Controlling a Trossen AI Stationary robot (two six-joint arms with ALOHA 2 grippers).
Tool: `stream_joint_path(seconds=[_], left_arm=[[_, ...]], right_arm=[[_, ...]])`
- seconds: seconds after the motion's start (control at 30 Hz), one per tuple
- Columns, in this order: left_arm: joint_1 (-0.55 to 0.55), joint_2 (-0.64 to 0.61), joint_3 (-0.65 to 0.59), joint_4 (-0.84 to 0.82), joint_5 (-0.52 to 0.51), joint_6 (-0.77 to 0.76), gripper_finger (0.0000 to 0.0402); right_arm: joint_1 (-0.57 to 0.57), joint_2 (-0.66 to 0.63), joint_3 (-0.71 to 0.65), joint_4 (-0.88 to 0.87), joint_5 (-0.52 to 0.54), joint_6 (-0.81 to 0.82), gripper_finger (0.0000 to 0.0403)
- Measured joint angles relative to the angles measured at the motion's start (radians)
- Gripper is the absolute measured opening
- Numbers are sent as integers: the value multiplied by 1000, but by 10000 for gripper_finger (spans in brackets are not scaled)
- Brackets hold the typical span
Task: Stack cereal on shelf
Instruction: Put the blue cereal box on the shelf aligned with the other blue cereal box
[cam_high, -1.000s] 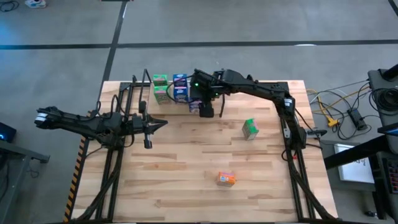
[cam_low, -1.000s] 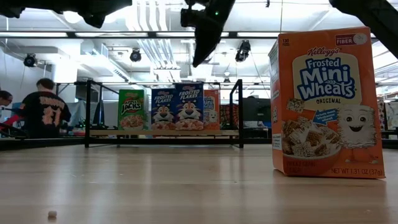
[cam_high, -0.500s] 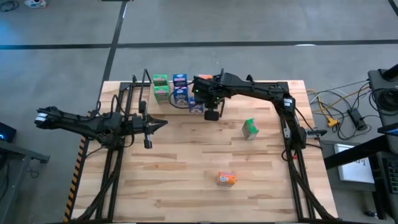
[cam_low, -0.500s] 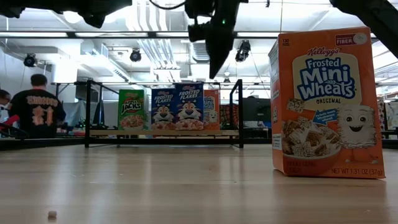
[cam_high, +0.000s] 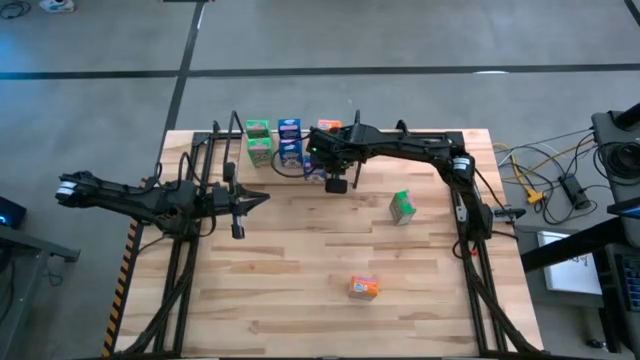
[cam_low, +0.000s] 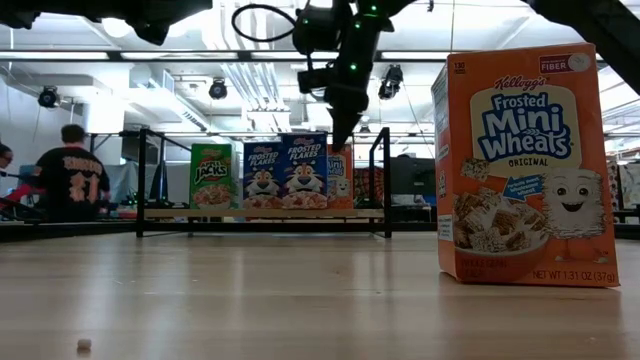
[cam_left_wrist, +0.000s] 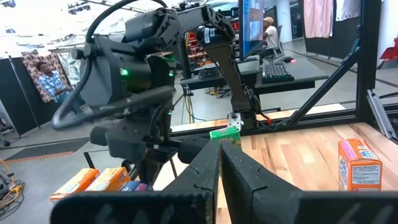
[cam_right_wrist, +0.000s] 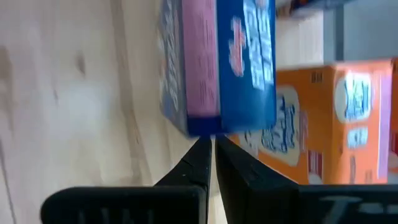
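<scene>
The right gripper (cam_high: 337, 184) was still at the shelf (cam_low: 262, 213), fingers closed and empty; a blue box (cam_high: 313, 171) stood placed. Left gripper (cam_high: 237, 230) idle, fingers together.

We saw a light wood table (cam_high: 300, 290) carrying a shelf (cam_low: 260, 213) at its far edge, a green box (cam_high: 402, 207) standing alone, and an orange box (cam_high: 364, 288) nearer the front.
</scene>
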Motion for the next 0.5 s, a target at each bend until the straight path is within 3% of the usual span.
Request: stream_joint_path(seconds=[0.5], left_arm=[[0, 0, 0, 1, 0, 0, 0]], right_arm=[[4, 0, -27, 191, -33, -28, 12]])
